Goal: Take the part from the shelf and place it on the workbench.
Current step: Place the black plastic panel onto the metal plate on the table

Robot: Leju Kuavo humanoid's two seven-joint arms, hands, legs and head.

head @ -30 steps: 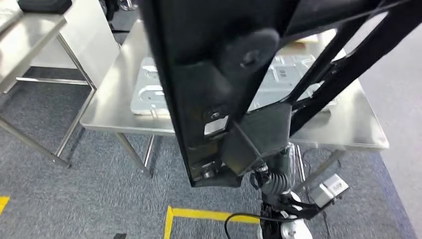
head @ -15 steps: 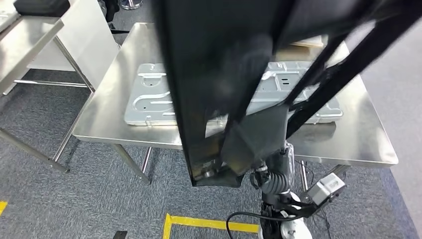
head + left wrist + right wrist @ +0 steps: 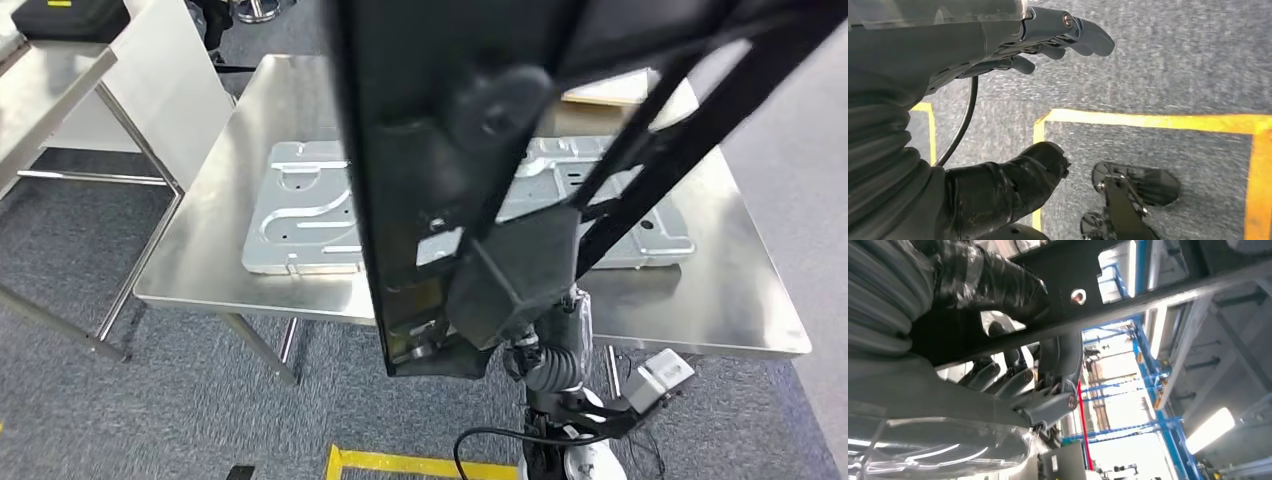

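Note:
A large black metal frame part (image 3: 430, 150) hangs upright close before me in the head view, covering much of the steel workbench (image 3: 720, 300) behind it. In the right wrist view my right hand (image 3: 1013, 375) grips a bar of this black part (image 3: 1128, 295), fingers wrapped around it. My right arm (image 3: 552, 350) rises from below to the part's lower end. My left hand (image 3: 998, 45) hangs over the grey carpet, fingers apart, holding nothing.
A silver stamped metal plate (image 3: 300, 215) lies across the middle of the workbench, with a flat beige piece (image 3: 610, 90) at its back edge. Another steel table (image 3: 60, 80) carrying a black case (image 3: 70, 18) stands at the left. Yellow tape (image 3: 400, 462) marks the floor.
The whole picture has shifted: the workbench now shows lower and a little nearer, so the camera moved. The black part keeps its place in my right hand.

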